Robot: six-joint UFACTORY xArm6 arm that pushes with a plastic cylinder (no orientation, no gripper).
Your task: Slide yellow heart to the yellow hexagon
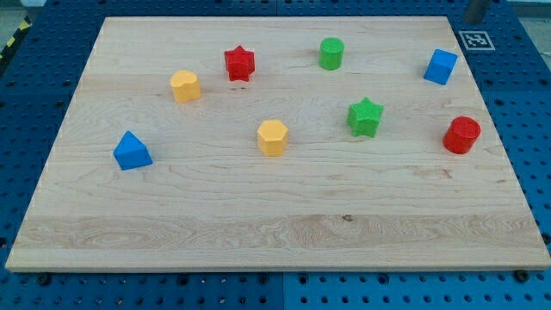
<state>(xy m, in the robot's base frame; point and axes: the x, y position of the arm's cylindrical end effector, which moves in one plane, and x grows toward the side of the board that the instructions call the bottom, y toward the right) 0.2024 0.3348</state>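
Note:
The yellow heart (pixel 185 86) lies on the wooden board (pixel 258 224) at the upper left. The yellow hexagon (pixel 272 137) lies near the board's middle, down and to the right of the heart, with bare wood between them. A short grey piece that looks like my rod shows at the view's top right, its tip (pixel 473 20) just past the board's far edge. It is far from both yellow blocks and touches no block.
A red star (pixel 240 64) sits right of the heart. A blue triangle (pixel 132 151) is at the left, a green cylinder (pixel 331 53) at the top, a green star (pixel 365 117) right of the hexagon. A blue cube (pixel 440 66) and a red cylinder (pixel 462 134) are at the right.

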